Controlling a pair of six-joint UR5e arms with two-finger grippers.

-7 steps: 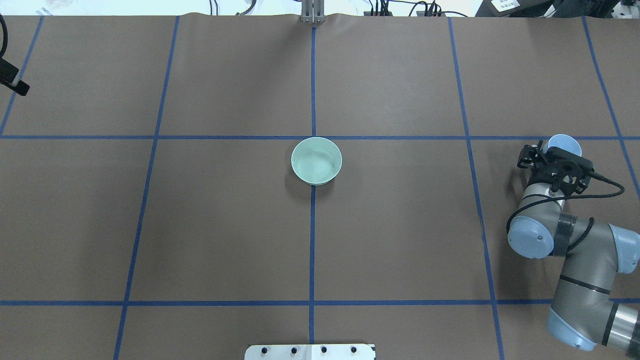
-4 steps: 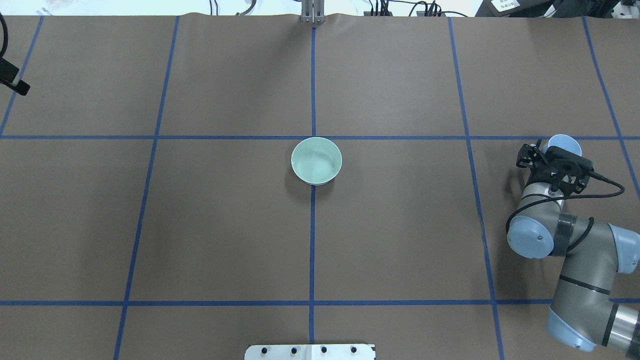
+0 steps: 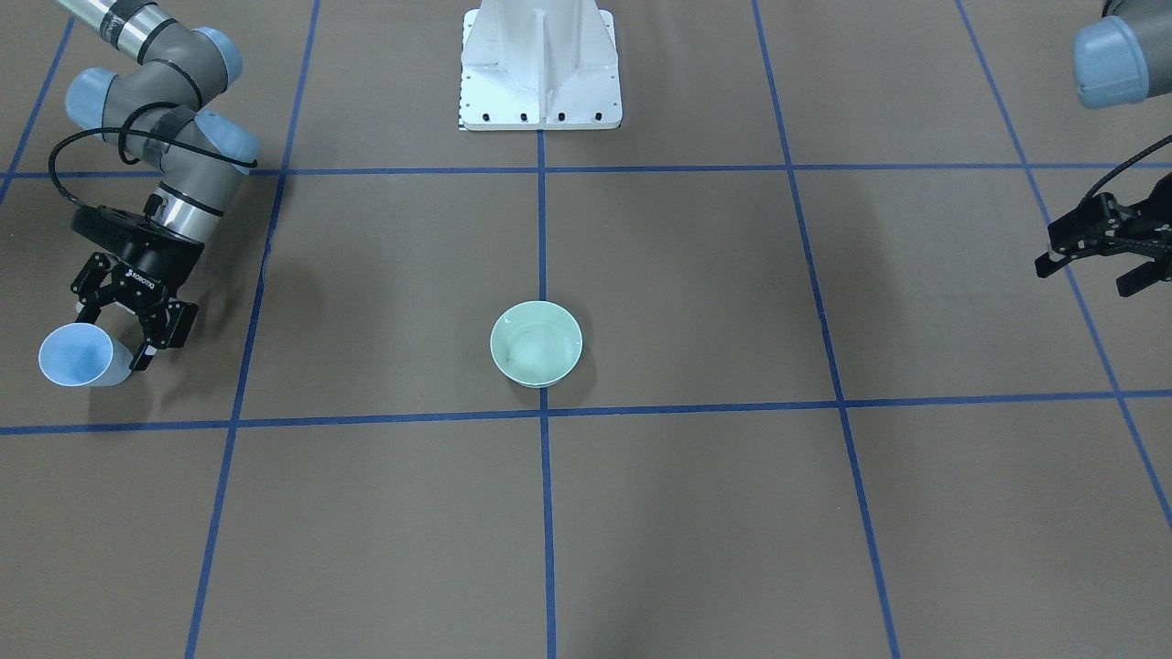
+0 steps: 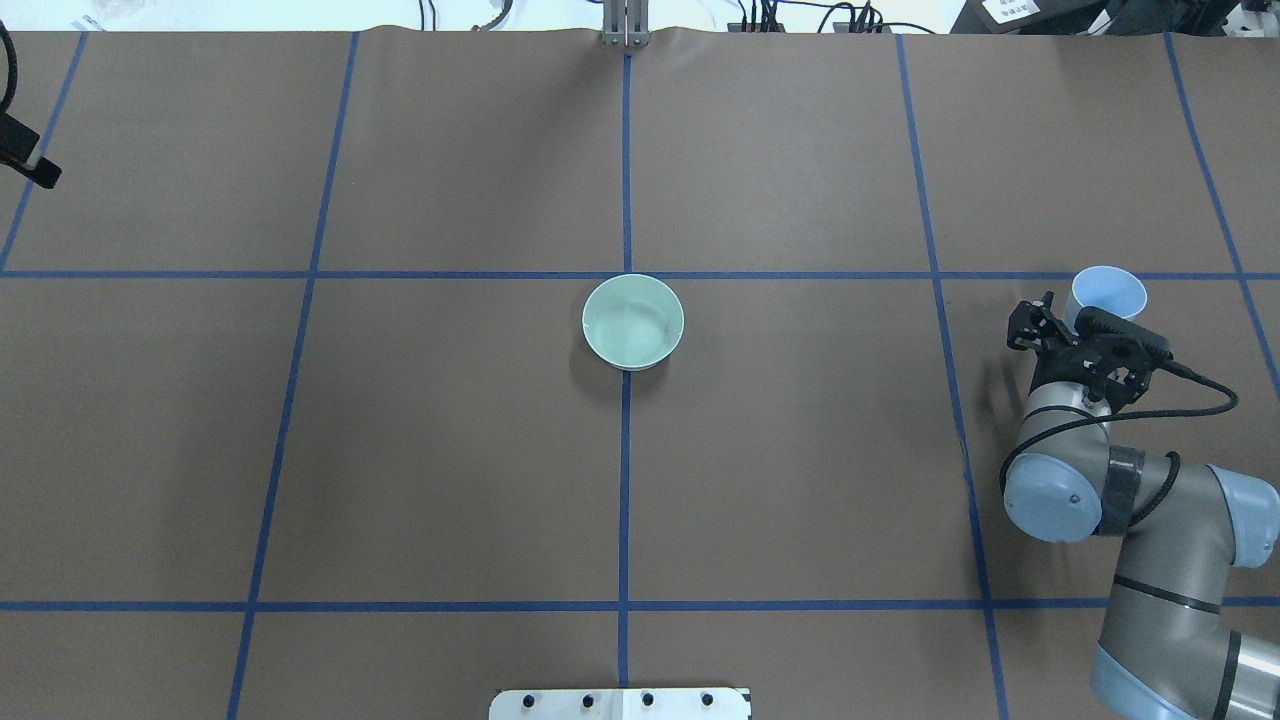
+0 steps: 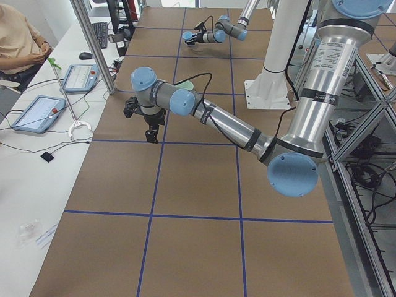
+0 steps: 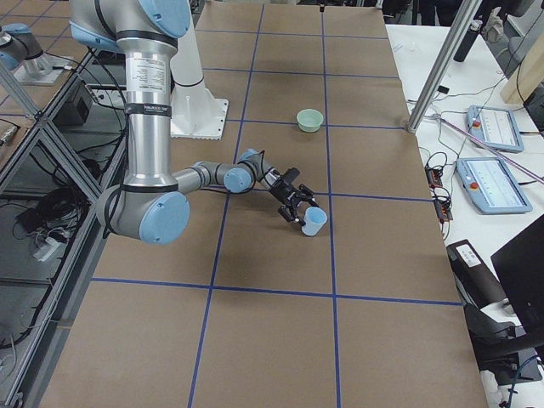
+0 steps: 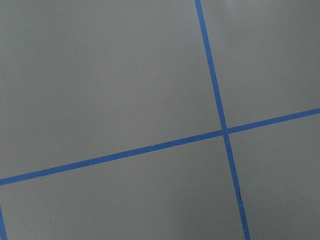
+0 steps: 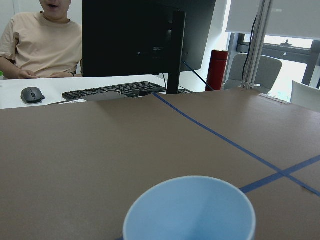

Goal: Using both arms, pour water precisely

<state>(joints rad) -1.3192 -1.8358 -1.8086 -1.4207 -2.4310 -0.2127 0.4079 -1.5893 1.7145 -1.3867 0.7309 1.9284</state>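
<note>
Brown paper covers the table point(image 3: 696, 513), ruled into squares by blue tape point(image 3: 542, 513). From the front, a pale green bowl point(image 3: 536, 343) sits near the middle on a tape line, and no water shows in it. The right gripper point(image 3: 119, 337) is low at one end of the table, jaws spread wide, with an upright blue cup point(image 3: 75, 357) at its fingertips; whether they touch it I cannot tell. The left gripper point(image 3: 1087, 277) hangs above the opposite end, jaws apart, holding nothing.

Overhead, the cup stands just beyond the right gripper, well apart from the bowl. Only a corner of the left gripper shows at the edge.

In the left side view the left gripper hovers over a tape line, parted and empty. In the right side view the right gripper is low over the table, with the cup upright at its tips.

The left wrist camera sees only paper and crossing tape. The right wrist camera sees the cup's rim close below, and past the table a person point(image 8: 42, 45), a monitor point(image 8: 135, 40), a keyboard point(image 8: 112, 90) and a mouse point(image 8: 32, 95).
</note>
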